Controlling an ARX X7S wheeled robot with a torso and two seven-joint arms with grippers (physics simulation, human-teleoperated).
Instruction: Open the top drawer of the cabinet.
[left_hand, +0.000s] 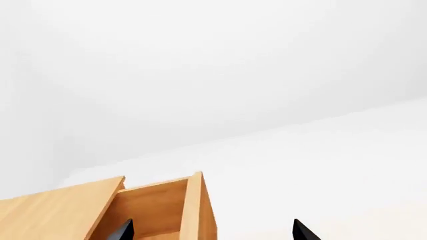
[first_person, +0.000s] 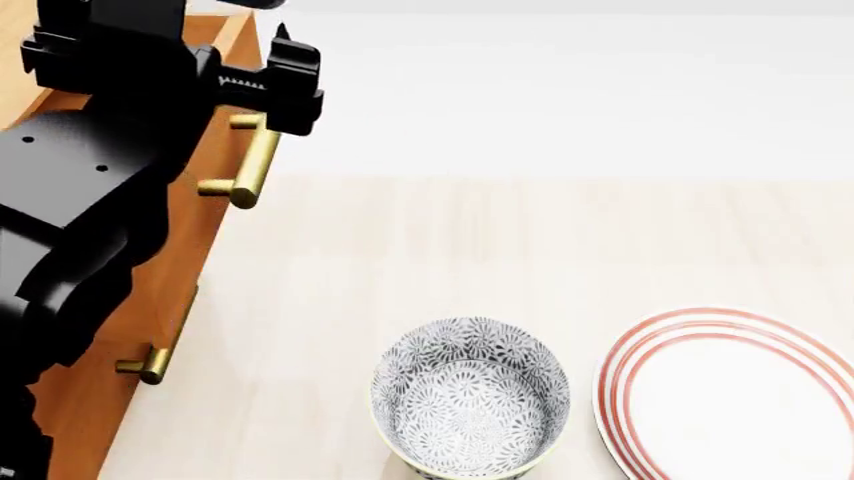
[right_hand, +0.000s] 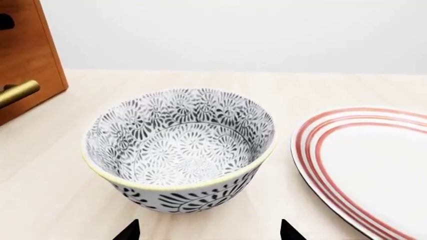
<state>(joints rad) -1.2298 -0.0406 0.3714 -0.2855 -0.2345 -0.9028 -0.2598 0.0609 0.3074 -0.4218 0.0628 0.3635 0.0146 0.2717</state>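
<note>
The orange-brown cabinet (first_person: 134, 320) stands at the left of the head view. Its top drawer (left_hand: 193, 207) is pulled out a little: the left wrist view shows the lighter wood inside, between the cabinet top (left_hand: 53, 215) and the drawer front. In the head view the drawer front (first_person: 207, 150) carries its brass bar handle (first_person: 247, 160). My left gripper (left_hand: 213, 231) is open, with the drawer front's upper edge between its fingertips; it hangs above the handle in the head view (first_person: 267, 85). My right gripper (right_hand: 208, 232) is open and empty, close to the patterned bowl.
A patterned bowl (first_person: 470, 405) and a red-ringed white plate (first_person: 734, 395) sit on the pale wooden table; both also show in the right wrist view, the bowl (right_hand: 180, 150) and the plate (right_hand: 373, 165). A lower drawer's brass handle (first_person: 158, 362) sticks out. The left arm hides much of the cabinet.
</note>
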